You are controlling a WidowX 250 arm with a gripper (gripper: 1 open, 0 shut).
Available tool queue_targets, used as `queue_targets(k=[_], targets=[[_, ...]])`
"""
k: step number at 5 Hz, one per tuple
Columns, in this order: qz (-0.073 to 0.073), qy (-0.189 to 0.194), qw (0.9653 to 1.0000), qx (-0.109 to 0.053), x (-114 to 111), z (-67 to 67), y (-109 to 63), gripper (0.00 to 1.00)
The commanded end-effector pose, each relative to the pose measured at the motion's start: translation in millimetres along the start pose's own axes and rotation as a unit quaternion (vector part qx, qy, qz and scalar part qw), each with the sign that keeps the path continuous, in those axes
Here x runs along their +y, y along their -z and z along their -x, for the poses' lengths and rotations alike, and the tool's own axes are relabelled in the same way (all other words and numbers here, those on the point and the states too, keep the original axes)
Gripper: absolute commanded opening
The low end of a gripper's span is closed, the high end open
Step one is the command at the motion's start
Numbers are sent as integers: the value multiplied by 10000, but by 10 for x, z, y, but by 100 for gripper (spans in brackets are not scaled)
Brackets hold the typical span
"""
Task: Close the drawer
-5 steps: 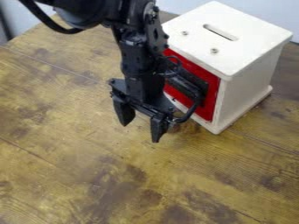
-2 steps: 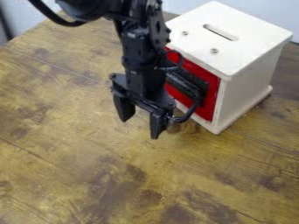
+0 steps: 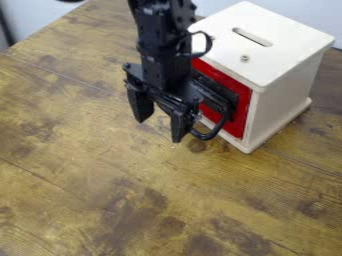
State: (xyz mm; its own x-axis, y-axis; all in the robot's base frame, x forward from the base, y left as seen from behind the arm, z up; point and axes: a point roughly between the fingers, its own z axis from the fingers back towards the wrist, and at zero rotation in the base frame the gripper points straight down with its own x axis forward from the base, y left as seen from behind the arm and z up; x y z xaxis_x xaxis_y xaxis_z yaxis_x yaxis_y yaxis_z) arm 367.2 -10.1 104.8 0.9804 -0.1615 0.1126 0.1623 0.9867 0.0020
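The black jaws (image 3: 159, 122) are apart, higher than before, beside the red drawer (image 3: 218, 90) in its smooth cream-white casing (image 3: 277, 65) on grainy wood.

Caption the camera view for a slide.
Dark robot fingers spread open above a wooden table, beside the red drawer in its white casing.
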Motion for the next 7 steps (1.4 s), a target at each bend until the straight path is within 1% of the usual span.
queue_targets(k=[1,2,3,4,6,7], targets=[[-112,-281,9985,-451,107,-66,-559,100],[-125,-308,9982,-502,237,-101,-597,100],[-91,-362,9984,-415,350,-101,-689,100],[-85,-303,9990,-330,431,-67,-648,100],[-36,-1,9998,-214,475,-21,-532,100],[-50,-291,9995,-136,347,-30,-467,100]])
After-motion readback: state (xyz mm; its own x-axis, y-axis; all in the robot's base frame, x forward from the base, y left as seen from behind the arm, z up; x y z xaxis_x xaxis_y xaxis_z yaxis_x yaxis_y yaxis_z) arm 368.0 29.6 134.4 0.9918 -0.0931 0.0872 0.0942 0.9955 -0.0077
